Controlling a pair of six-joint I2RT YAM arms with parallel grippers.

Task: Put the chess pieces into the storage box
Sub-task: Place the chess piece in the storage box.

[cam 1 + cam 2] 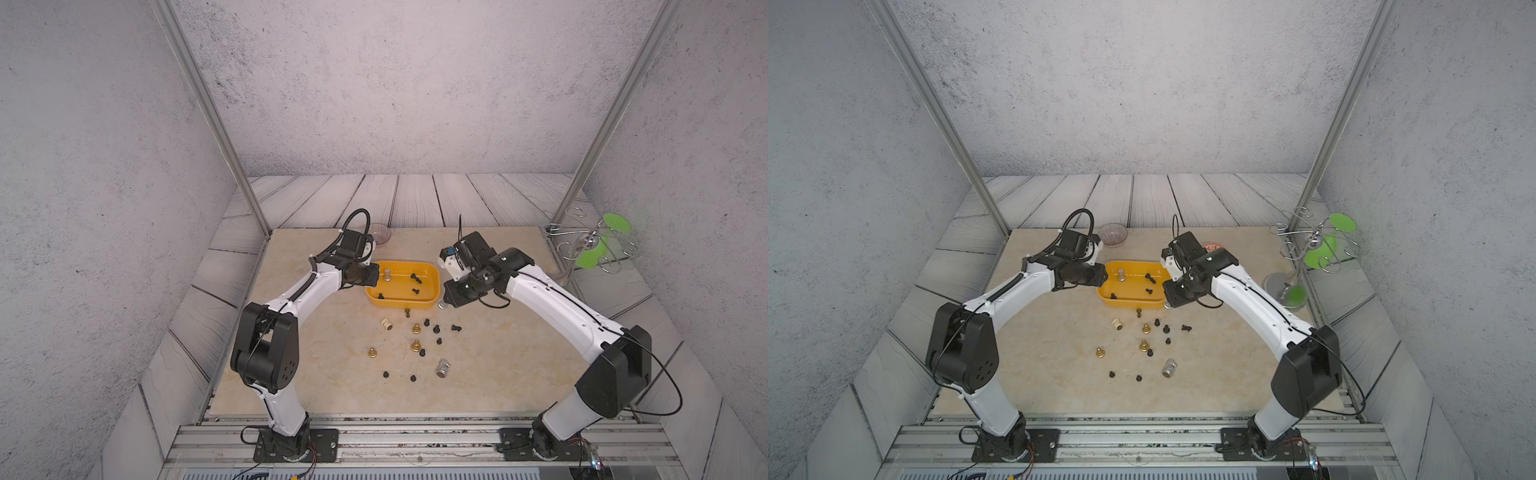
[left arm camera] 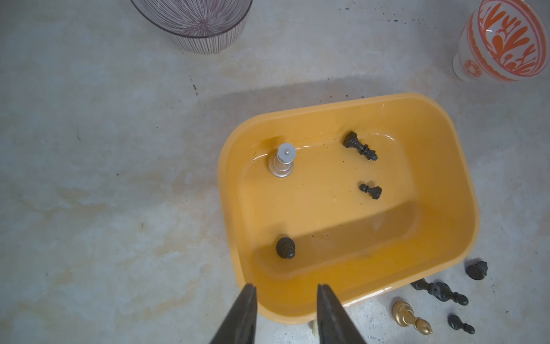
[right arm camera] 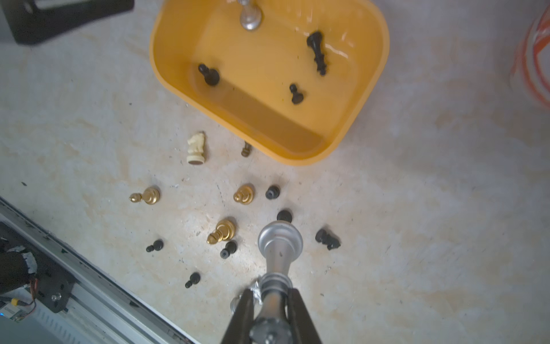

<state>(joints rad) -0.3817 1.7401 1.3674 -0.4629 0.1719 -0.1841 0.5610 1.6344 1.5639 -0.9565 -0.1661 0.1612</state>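
Note:
The yellow-orange storage box [image 1: 432, 300] sits mid-table between the arms. Inside it a silver piece [image 1: 387, 275] stands upright and three black pieces [image 2: 359, 146] lie on its floor. My left gripper [image 2: 286, 287] hangs open above the box's left rim with nothing between its fingers. By the box's right front corner, my right gripper [image 3: 271, 293] is shut on the stem of a tall silver chess piece [image 3: 279, 241], its base pointing away from the gripper. Loose on the table in front of the box lie a cream knight [image 1: 387, 324], three gold pieces [image 1: 416, 329], a silver piece [image 1: 443, 368] and several small black ones [image 1: 436, 329].
A ribbed glass bowl [image 1: 380, 235] stands behind the left wrist. An orange-and-white bowl [image 2: 506, 41] stands behind the right wrist. A wire stand with green discs [image 1: 594, 245] fills the back right corner. A metal rail [image 1: 415, 432] runs along the front edge.

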